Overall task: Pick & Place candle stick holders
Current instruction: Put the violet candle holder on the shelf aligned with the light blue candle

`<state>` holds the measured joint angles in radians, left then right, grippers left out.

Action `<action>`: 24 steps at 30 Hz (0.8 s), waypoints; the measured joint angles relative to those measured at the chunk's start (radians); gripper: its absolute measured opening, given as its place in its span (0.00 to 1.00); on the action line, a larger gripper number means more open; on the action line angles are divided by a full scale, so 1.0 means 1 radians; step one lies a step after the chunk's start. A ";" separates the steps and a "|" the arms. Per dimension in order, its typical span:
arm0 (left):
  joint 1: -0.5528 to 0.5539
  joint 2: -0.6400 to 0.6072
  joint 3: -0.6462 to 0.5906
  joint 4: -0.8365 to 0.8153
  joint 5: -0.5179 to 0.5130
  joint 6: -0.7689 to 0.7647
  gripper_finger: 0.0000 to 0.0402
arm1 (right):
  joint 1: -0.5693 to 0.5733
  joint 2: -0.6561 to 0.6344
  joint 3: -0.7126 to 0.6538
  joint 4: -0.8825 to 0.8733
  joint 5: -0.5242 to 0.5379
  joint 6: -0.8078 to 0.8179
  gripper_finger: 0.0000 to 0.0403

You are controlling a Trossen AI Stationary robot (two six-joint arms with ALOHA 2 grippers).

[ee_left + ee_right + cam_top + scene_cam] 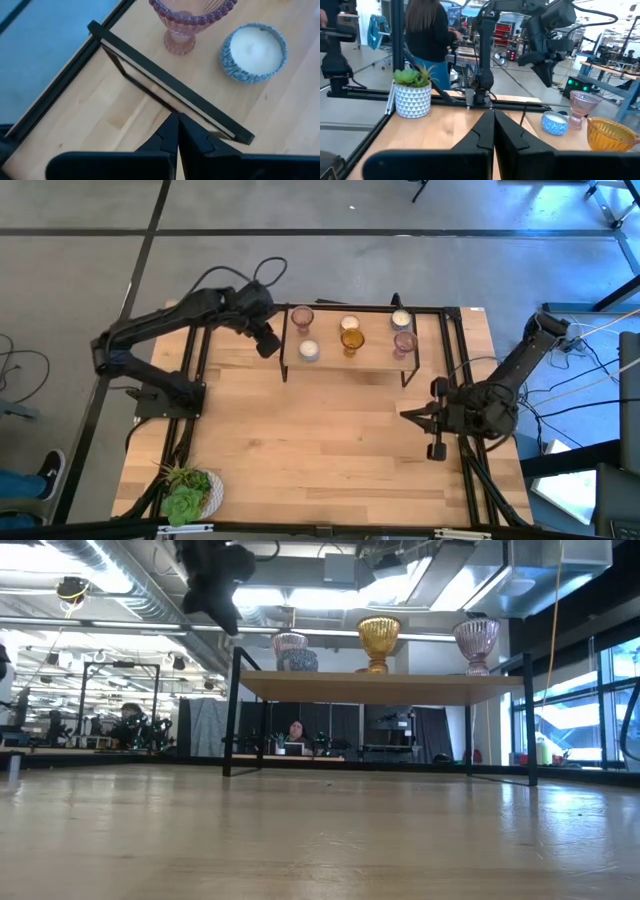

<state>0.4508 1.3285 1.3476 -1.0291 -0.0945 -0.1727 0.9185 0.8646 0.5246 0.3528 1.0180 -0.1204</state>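
Note:
Six small candle stick holders stand on a low black-framed wooden shelf point(375, 365) at the table's far middle: two pink point(302, 317) point(404, 342), an amber one point(351, 340), and whitish ones point(309, 350) point(349, 324) point(400, 319). My left gripper point(268, 343) hangs shut in the air just off the shelf's left end, pointing steeply down. In its wrist view its shut gripper point(177, 122) is above the shelf's frame, near the pink holder point(190, 20) and the blue-patterned white cup point(255, 52). My right gripper point(408, 417) is shut and level over the table's right part.
A leafy green plant in a white pot point(190, 492) stands at the table's near left corner. The shelf's black legs point(232, 710) point(528, 720) stand on the table. Bare wood point(320, 450) spreads between the shelf and the near edge. A person point(427, 35) stands beyond the table.

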 joint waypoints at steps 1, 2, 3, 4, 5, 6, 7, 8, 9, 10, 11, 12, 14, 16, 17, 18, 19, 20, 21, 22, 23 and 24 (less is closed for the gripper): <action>-0.001 -0.019 -0.029 0.031 0.000 0.001 0.00 | 0.003 0.000 0.001 -0.004 0.000 0.000 0.01; -0.001 -0.035 -0.056 0.059 0.000 0.001 0.00 | 0.006 0.000 0.001 -0.011 0.001 0.000 0.01; -0.001 -0.049 -0.083 0.086 0.000 0.001 0.00 | 0.007 0.000 0.001 -0.019 0.002 0.000 0.01; -0.001 -0.061 -0.104 0.106 0.000 0.002 0.00 | 0.007 0.000 0.001 -0.026 0.003 0.000 0.01; 0.000 -0.071 -0.124 0.128 0.000 0.006 0.00 | 0.008 0.000 0.001 -0.032 0.003 0.001 0.01; 0.001 -0.080 -0.143 0.150 -0.002 0.014 0.00 | 0.008 0.000 0.001 -0.038 0.003 0.004 0.01; 0.002 -0.087 -0.160 0.173 -0.009 0.024 0.00 | 0.008 0.000 0.001 -0.040 0.003 0.004 0.01; 0.003 -0.091 -0.173 0.193 -0.013 0.035 0.00 | 0.008 0.000 0.001 -0.040 0.003 0.004 0.01; 0.003 -0.092 -0.185 0.221 -0.015 0.045 0.00 | 0.008 0.000 0.001 -0.040 0.003 0.005 0.01; 0.003 -0.092 -0.197 0.257 -0.016 0.054 0.00 | 0.008 0.000 0.001 -0.040 0.002 0.005 0.01; 0.003 -0.091 -0.207 0.283 -0.016 0.060 0.00 | 0.008 0.000 0.001 -0.040 0.002 0.005 0.01; 0.003 -0.090 -0.215 0.305 -0.016 0.063 0.00 | 0.008 0.000 0.001 -0.040 0.002 0.005 0.01; 0.003 -0.085 -0.228 0.368 -0.016 0.065 0.00 | 0.008 0.001 0.001 -0.040 0.002 0.007 0.01; 0.003 -0.079 -0.231 0.399 -0.018 0.071 0.00 | 0.008 0.001 0.001 -0.040 0.002 0.008 0.01; 0.003 -0.076 -0.231 0.411 -0.019 0.072 0.00 | 0.008 0.001 0.001 -0.040 0.002 0.007 0.01; 0.003 -0.073 -0.231 0.421 -0.020 0.072 0.00 | 0.008 0.001 0.001 -0.040 0.002 0.008 0.01; 0.003 -0.070 -0.231 0.426 -0.024 0.072 0.00 | 0.008 0.001 0.001 -0.040 0.002 0.007 0.01; 0.004 -0.067 -0.231 0.426 -0.029 0.072 0.00 | 0.008 0.001 0.001 -0.040 0.002 0.007 0.01; 0.007 -0.066 -0.231 0.426 -0.038 0.072 0.00 | 0.008 0.001 0.001 -0.040 0.002 0.007 0.01; 0.011 -0.064 -0.231 0.428 -0.044 0.070 0.00 | 0.008 0.001 0.001 -0.040 0.002 0.007 0.01; 0.016 -0.060 -0.231 0.428 -0.048 0.064 0.00 | 0.008 0.001 0.001 -0.040 0.001 0.007 0.01; 0.022 -0.055 -0.231 0.428 -0.050 0.061 0.00 | 0.008 0.001 0.001 -0.040 0.001 0.007 0.01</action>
<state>0.4733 1.2731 1.1164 -0.6012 -0.1442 -0.1119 0.9264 0.8654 0.5259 0.3130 1.0195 -0.1131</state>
